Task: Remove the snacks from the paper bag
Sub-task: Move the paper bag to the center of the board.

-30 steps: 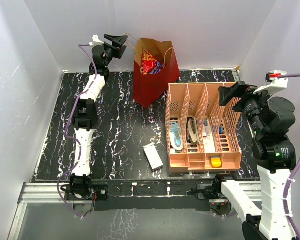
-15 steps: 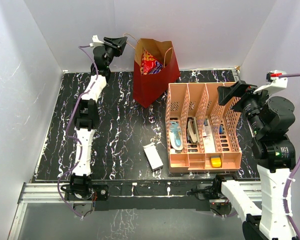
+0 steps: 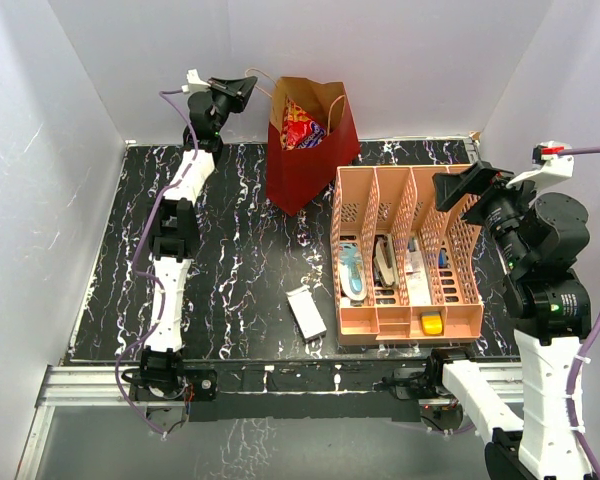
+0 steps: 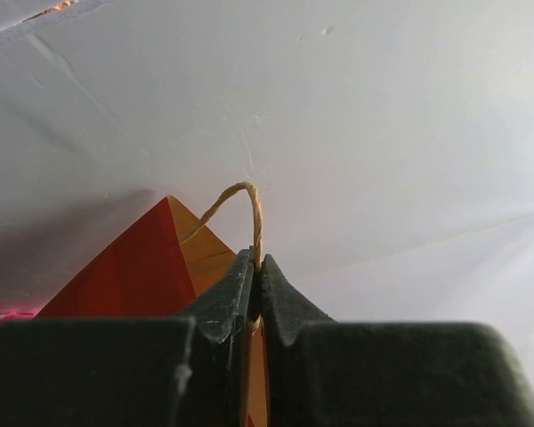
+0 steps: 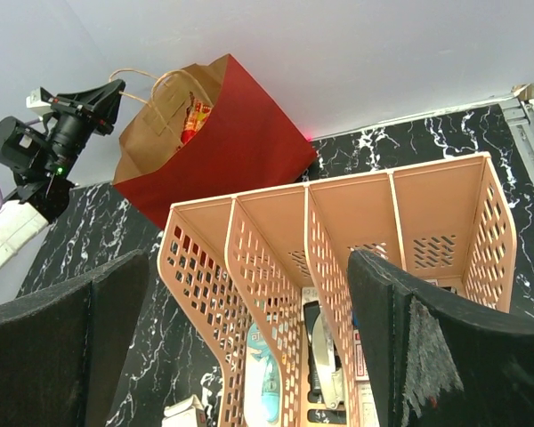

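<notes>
The dark red paper bag (image 3: 310, 165) stands upright at the back of the table, its mouth open. A crinkly red snack packet (image 3: 300, 128) lies inside it; it also shows in the right wrist view as the packet (image 5: 194, 114) inside the bag (image 5: 236, 133). My left gripper (image 3: 242, 92) is high at the bag's left rim, shut on the tan cord handle (image 4: 254, 209), which is pinched between the fingertips (image 4: 236, 285). My right gripper (image 3: 467, 187) hovers open over the pink rack, with nothing between its fingers (image 5: 387, 294).
The pink slotted rack (image 3: 405, 300) holds stationery and a yellow block (image 3: 432, 323), to the right of the bag. A small white box (image 3: 306, 312) lies in front of it. White walls close in behind and on both sides.
My left gripper has closed from wide open onto the bag's cord handle, hardly shifting. The right arm and the bag have stayed put.
</notes>
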Motion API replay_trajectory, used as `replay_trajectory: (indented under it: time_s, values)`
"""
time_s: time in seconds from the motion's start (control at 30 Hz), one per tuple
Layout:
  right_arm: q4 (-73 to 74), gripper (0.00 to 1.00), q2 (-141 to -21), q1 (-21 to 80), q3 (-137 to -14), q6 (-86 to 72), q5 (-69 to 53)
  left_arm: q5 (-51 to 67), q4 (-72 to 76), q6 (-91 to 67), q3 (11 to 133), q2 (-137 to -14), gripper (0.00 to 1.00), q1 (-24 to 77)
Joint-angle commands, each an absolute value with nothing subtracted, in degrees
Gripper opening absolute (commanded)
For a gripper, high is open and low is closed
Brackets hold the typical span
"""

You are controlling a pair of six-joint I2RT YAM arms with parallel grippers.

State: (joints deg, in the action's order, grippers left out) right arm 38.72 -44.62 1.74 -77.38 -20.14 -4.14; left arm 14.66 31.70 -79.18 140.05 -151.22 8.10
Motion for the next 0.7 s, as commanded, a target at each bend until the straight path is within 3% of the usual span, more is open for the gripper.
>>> replay_trajectory:
  time_s: [0.0,0.67]
  values:
    - [36.7,0.98,-44.3,1.4,-77.1,-21.5,-5.3,17.3,33.7,-77.4,137.1,-143.7,0.01,7.4]
    - [36.3,0.98,-43.5,1.4,-75.0,-22.5,-11.0,32.0,38.3,-76.3,103.6,-117.9,0.0,3.4]
